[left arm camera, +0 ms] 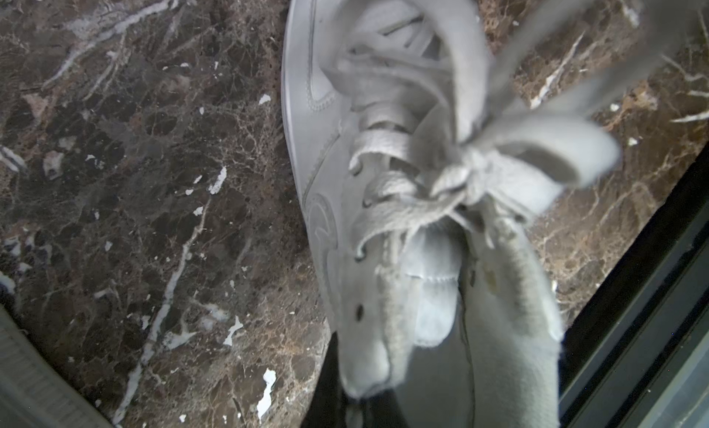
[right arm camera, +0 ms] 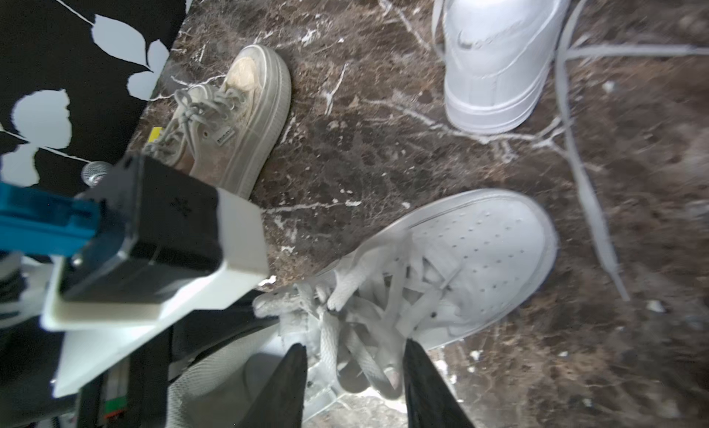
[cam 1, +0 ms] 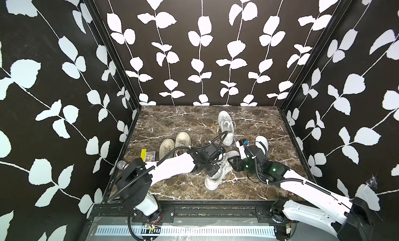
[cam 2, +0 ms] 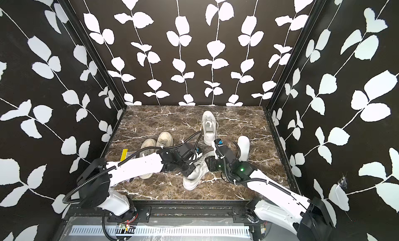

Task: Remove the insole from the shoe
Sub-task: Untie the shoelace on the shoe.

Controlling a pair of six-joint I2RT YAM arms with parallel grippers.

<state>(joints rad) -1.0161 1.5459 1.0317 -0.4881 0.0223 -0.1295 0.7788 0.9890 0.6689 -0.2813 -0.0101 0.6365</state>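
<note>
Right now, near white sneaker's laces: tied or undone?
Tied: left wrist view shows the laces knotted in a bow on the white sneaker.

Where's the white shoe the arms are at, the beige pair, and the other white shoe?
White shoe (right arm camera: 479, 245): right wrist view, perforated toe.
Beige pair (cam 1: 183, 139): top view, farther shoe's toe.
Other white shoe (cam 1: 223, 116): top view, toe.

walls (cam 1: 194, 45): black, white leaf-and-vine print | worktop (cam 1: 172, 121): brown marble, white veins | shoe (cam 1: 212, 179): white, pale laces | sneaker pair (cam 1: 182, 140): dirty beige | card (cam 1: 143, 155): yellow | arms (cam 1: 172, 168): white, black joints
</note>
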